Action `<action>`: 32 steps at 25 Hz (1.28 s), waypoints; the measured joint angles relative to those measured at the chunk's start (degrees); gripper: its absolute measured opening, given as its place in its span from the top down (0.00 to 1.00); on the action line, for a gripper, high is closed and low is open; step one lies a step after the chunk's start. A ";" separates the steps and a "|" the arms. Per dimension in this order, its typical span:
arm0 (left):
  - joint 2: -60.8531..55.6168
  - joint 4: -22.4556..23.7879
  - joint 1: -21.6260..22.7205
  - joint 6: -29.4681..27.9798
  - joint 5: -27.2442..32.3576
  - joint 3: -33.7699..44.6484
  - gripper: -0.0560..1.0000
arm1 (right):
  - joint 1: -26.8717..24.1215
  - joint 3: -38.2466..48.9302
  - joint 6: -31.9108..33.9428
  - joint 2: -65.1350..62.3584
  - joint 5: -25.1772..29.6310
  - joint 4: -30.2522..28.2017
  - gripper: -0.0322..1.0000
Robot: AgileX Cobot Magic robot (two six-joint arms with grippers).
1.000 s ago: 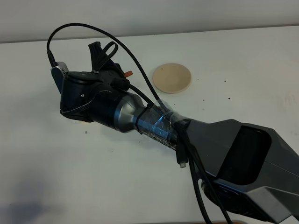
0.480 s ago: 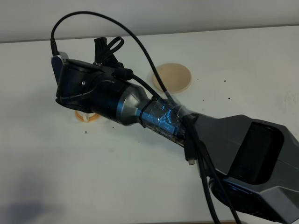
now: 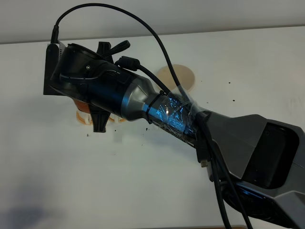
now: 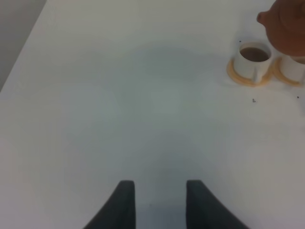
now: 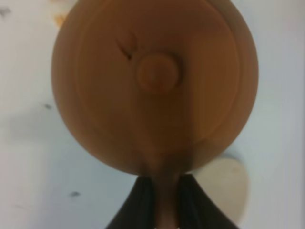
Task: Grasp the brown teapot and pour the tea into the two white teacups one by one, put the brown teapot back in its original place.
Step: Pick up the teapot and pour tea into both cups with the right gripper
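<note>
The brown teapot (image 5: 155, 81) fills most of the right wrist view, seen from straight above. Its round lid and small centre knob (image 5: 157, 74) face the camera, slightly blurred. Its stubby handle (image 5: 167, 188) runs back between the two dark fingers (image 5: 142, 206) of the right gripper (image 5: 167, 210). The fingers are drawn narrow and press the handle from either side, so the pot hangs out in front of the fingertips. Just beside one finger, part of the pale cream coaster (image 5: 228, 183) shows on the table below, with nothing on it. From the left wrist view the teapot sits at the far edge of the picture, lifted off the white table (image 4: 119, 95). Its short spout (image 4: 262, 18) points over a filled teacup (image 4: 252, 57), a small white cup holding dark tea on its thin orange saucer (image 4: 238, 76). A second teacup (image 4: 294, 67) stands just beside the first, directly under the pot's body and half cut off by the picture edge; whether it holds tea cannot be seen. The left gripper (image 4: 159, 205) is held high over bare table, well apart from the cups, its two dark fingers spread with a clear gap and nothing between them. In the high view the right arm (image 3: 157, 107) reaches across to the left side, with a black cable (image 3: 143, 28) looping over it, and it hides the teapot and most of both cups.
</note>
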 joint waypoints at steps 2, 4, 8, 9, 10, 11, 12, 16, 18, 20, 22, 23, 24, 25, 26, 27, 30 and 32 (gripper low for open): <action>0.00 0.00 0.00 0.00 0.00 0.00 0.70 | -0.05 0.00 2.37 -0.26 0.05 2.64 0.88; 0.00 0.00 0.00 0.00 0.00 0.00 0.70 | -0.04 0.00 5.30 -0.74 0.11 4.74 0.88; 0.00 0.00 0.00 0.00 0.00 0.00 0.70 | -0.04 0.00 12.72 -2.02 0.24 9.62 0.88; 0.00 0.00 0.00 0.00 0.00 0.00 0.70 | -0.04 -0.07 14.22 -2.12 0.27 10.73 0.88; 0.00 0.00 0.00 0.00 0.00 0.00 0.70 | -0.04 -0.12 15.57 -2.19 0.27 11.68 0.88; 0.00 0.00 0.00 0.00 0.00 0.00 0.70 | -0.04 -0.12 16.52 -2.25 0.27 12.85 0.88; 0.00 0.00 0.00 0.00 0.00 0.00 0.70 | -0.04 0.18 17.20 -2.25 0.27 14.03 0.88; 0.00 0.00 0.00 0.00 0.00 0.00 0.70 | -0.18 3.08 19.91 -2.44 0.26 16.96 0.88; 0.00 0.00 0.00 0.00 0.00 0.00 0.70 | -0.63 4.65 20.49 -2.44 0.22 18.68 0.88; 0.00 0.00 0.00 0.00 0.00 0.00 0.70 | -1.17 6.36 21.04 -2.44 0.22 19.62 0.88; 0.00 0.00 0.00 0.00 0.00 0.00 0.70 | -1.40 7.72 21.54 -2.44 0.24 19.51 0.88; 0.00 0.00 0.00 0.00 0.00 0.00 0.70 | -1.52 8.26 21.67 -2.44 0.24 19.62 0.88; 0.00 0.00 0.00 0.00 0.00 0.00 0.70 | -1.70 8.73 21.87 -2.44 0.28 19.63 0.88; 0.00 0.00 0.00 0.00 0.00 0.00 0.70 | -1.83 9.07 21.95 -2.44 0.28 19.69 0.88; 0.00 0.00 0.00 0.00 0.00 0.00 0.70 | -1.96 9.34 22.00 -2.44 0.28 19.69 0.88; 0.00 0.00 0.00 0.00 0.00 0.00 0.70 | -2.14 9.47 22.00 -2.44 0.31 19.69 0.88; 0.00 0.00 0.00 0.00 0.00 0.00 0.70 | -2.39 9.59 22.00 -2.39 0.25 19.41 0.88; 0.00 0.00 0.00 0.00 0.00 0.00 0.70 | -2.39 9.59 22.06 -2.39 0.25 19.47 0.88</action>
